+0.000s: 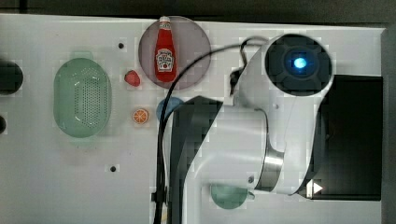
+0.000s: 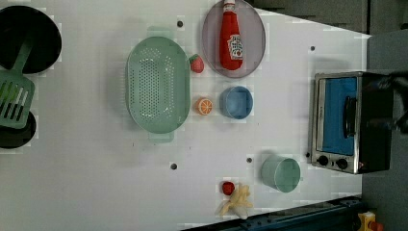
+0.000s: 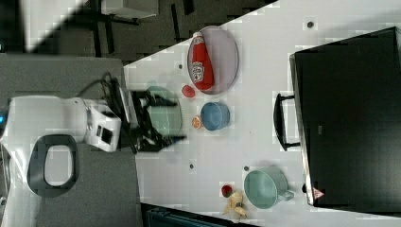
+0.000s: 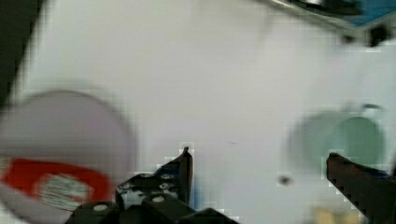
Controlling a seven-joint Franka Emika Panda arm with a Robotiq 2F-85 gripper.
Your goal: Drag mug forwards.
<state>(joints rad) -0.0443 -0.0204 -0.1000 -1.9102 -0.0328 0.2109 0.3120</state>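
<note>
The claw hangs above the white desk with its two dark fingers spread wide and nothing between them. In the right view it sits over the pale-green colander, well apart from the mug. The mug, teal-green and upright, stands near the desk edge just beside the black toaster oven, with a small red ball and a banana close by. To do this step well, the claw likely must travel across, lower one finger inside the rim, then pull steadily without tipping the mug
</note>
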